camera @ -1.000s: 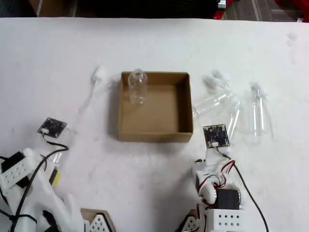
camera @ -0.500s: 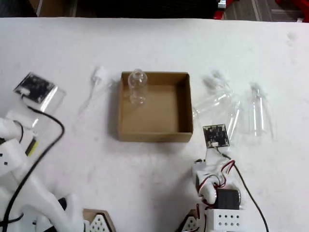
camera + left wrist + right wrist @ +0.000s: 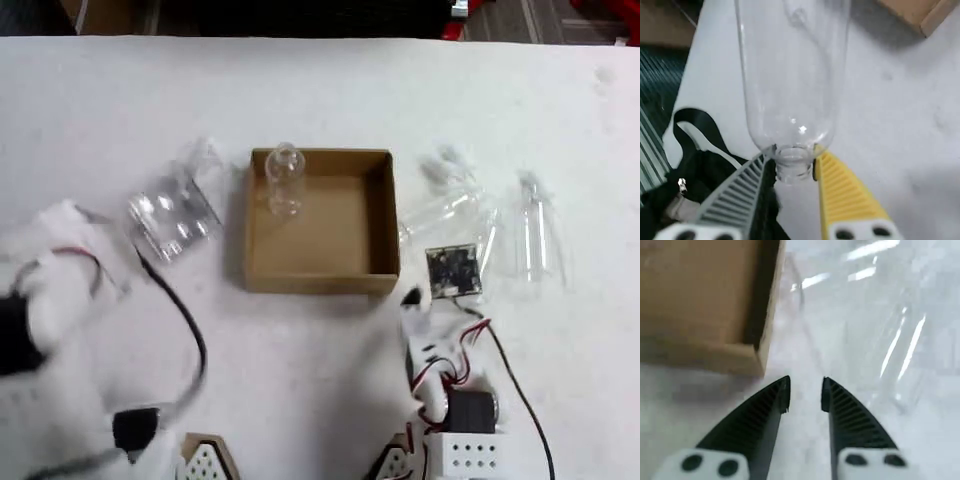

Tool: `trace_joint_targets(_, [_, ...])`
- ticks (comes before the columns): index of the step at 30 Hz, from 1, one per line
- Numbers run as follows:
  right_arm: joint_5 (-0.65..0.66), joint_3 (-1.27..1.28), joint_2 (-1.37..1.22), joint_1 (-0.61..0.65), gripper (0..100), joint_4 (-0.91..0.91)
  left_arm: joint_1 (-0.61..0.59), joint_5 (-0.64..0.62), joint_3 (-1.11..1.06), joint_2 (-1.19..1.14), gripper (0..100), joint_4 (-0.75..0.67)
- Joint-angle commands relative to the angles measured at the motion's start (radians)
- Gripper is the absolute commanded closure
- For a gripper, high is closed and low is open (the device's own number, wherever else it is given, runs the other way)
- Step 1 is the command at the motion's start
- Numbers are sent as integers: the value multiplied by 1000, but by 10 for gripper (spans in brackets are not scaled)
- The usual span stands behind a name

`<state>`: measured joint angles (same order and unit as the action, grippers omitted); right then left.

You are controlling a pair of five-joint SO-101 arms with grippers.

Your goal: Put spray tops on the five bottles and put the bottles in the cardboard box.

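My left gripper is shut on the neck of a clear bottle with no top. In the high view that bottle hangs just left of the cardboard box, held out from the left arm. One clear bottle stands in the box's far left corner. My right gripper hovers low by the box's near right corner, its fingers a narrow gap apart with nothing between them. Clear bottles lie right of the box.
Spray tops lie on the white table: one beyond the held bottle, others behind the lying bottles. The right arm and its cable occupy the front middle. The far strip of the table is open.
The left arm has swung from the front left corner up and toward the box, carrying the bottle. The right arm has edged forward toward the box's near right corner.
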<state>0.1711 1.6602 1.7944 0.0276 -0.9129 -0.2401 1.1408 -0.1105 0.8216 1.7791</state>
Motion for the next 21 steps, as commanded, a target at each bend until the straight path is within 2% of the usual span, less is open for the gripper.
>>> trace_joint_targets(1, [-3, -110, 8, -73, 821, 206, 194, 2, -58, 160, 980, 6])
trace_joint_targets(4, [-11, -252, 8, -77, 844, 240, 355, -87, -138, 275, 980, 3])
trace_joint_targets(7, [-11, -443, 8, -13, 995, 163, 464, -187, -219, 320, 980, -41])
trace_joint_targets(10, [-12, -635, 7, 81, 953, 71, 521, -281, -334, 321, 980, -146])
trace_joint_targets(12, [-12, -743, 2, 162, 987, 53, 564, -338, -423, 321, 980, -232])
trace_joint_targets(16, [-12, -911, -1, 311, 983, 56, 661, -377, -563, 328, 980, -348])
trace_joint_targets(19, [-12, -962, -2, 417, 983, 56, 702, -390, -600, 329, 980, -396])
trace_joint_targets(21, [-12, -941, -5, 479, 983, 51, 720, -446, -603, 329, 980, -416])
